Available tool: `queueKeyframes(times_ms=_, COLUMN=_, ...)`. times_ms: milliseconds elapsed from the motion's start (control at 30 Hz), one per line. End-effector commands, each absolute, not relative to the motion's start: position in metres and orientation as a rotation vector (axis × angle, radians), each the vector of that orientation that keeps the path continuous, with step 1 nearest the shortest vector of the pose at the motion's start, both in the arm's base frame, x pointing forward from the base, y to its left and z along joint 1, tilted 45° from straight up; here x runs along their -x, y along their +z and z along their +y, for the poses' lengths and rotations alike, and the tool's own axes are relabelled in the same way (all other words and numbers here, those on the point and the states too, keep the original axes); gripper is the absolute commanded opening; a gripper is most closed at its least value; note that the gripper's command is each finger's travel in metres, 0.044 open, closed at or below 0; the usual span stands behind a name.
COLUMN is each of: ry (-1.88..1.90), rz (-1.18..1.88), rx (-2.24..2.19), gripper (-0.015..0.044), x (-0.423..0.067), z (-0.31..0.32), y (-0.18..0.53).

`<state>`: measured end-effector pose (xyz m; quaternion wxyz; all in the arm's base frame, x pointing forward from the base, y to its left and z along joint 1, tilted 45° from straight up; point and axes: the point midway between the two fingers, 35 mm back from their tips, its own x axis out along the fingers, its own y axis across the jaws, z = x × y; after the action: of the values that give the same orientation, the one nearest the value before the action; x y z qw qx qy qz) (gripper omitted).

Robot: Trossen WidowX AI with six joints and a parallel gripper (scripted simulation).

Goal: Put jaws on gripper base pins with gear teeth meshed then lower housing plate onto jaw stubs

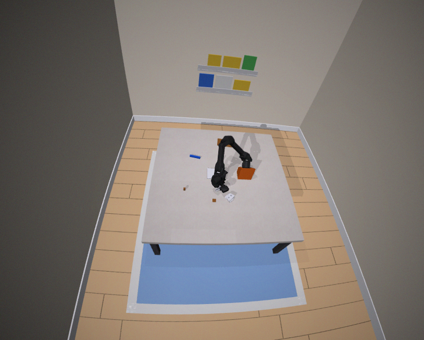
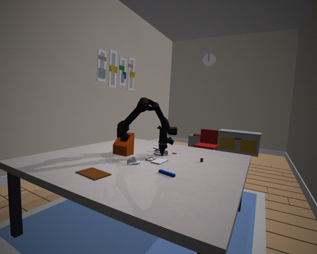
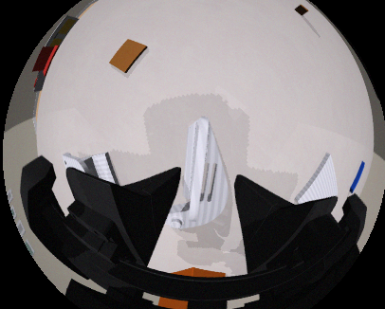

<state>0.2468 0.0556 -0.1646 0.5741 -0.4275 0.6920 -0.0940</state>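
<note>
My gripper (image 1: pixel 217 190) (image 2: pixel 162 154) (image 3: pixel 208 176) points down at the table with its fingers partly apart, one on each side of a white jaw (image 3: pixel 209 185). A narrow gap shows by the right finger; contact at the left finger cannot be told. The jaw lies on the table. A white part with two round features (image 1: pixel 229 197) lies beside it, partly behind a finger in the wrist view (image 3: pixel 78 162). A flat white plate (image 1: pixel 209 173) (image 2: pixel 159 161) (image 3: pixel 323 184) lies on the other side. Another curved white piece (image 2: pixel 133 161) and a small white piece (image 2: pixel 150 158) lie nearer the arm's base.
The arm stands on an orange block (image 1: pixel 245 173) (image 2: pixel 122 147). A blue bar (image 1: pixel 195 156) (image 2: pixel 166 173) (image 3: pixel 357 177), a small brown square (image 1: pixel 214 200) (image 2: pixel 174 153) (image 3: pixel 128 55), a small brown block (image 1: pixel 184 189) (image 2: pixel 201 159) (image 3: pixel 301 9) and a larger brown plate (image 2: pixel 93 173) lie on the table.
</note>
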Motion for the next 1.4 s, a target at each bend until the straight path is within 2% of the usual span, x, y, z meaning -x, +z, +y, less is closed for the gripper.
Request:
queueKeyframes(times_ms=0, ry=-0.220, rz=1.621, rx=1.001, gripper=0.0145, x=-0.247, z=0.056, y=-0.165)
queueKeyframes(times_ms=533, ry=-0.220, rz=1.621, rx=1.001, gripper=0.0134, x=-0.247, z=0.057, y=-0.163)
queueKeyframes(times_ms=1367, ry=-0.215, rz=1.623, rx=1.006, gripper=0.0134, x=-0.244, z=0.111, y=-0.109)
